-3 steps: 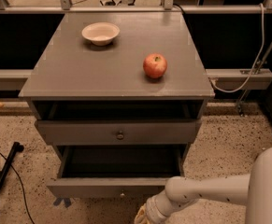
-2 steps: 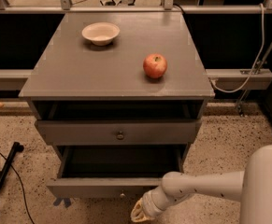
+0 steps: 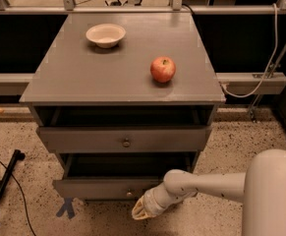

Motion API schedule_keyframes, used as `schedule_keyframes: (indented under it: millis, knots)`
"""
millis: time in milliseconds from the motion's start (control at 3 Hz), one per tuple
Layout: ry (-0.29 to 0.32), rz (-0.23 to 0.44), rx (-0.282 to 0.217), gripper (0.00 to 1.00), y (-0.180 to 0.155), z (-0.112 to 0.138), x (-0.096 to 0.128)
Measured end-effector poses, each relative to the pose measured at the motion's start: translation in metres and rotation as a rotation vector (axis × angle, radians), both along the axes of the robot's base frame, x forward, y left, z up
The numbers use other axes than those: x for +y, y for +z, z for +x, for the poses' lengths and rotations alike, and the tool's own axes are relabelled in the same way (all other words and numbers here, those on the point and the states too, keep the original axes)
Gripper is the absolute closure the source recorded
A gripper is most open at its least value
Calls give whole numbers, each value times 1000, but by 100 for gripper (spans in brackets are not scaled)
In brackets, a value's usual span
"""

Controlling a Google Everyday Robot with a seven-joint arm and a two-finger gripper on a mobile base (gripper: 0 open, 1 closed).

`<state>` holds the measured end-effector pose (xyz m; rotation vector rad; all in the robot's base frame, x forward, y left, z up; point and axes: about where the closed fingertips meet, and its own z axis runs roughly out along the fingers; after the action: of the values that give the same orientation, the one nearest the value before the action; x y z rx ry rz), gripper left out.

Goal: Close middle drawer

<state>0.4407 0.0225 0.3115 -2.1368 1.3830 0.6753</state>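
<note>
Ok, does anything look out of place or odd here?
Only the drawers: the middle drawer stands pulled out, the uppermost drawer slightly too. The gripper sits low, before the middle drawer's front. Nothing spilled or damaged.

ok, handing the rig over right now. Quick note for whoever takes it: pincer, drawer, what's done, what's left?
Pincer: low in front of the cabinet, just below and right of the middle drawer's knob. Whether it touches the front is unclear.
Middle drawer: pulled out, open.
Top drawer: also sticking out a bit.
Apple and bowl: on top, not part of the job.
Done: nothing closed yet.
Left: push the middle drawer's front in until flush.
</note>
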Motion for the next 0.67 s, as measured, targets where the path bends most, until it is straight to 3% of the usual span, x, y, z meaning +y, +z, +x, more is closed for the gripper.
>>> schedule_keyframes:
  millis: [667]
  knots:
    - [-29, -19, -29, 100, 1, 21, -10]
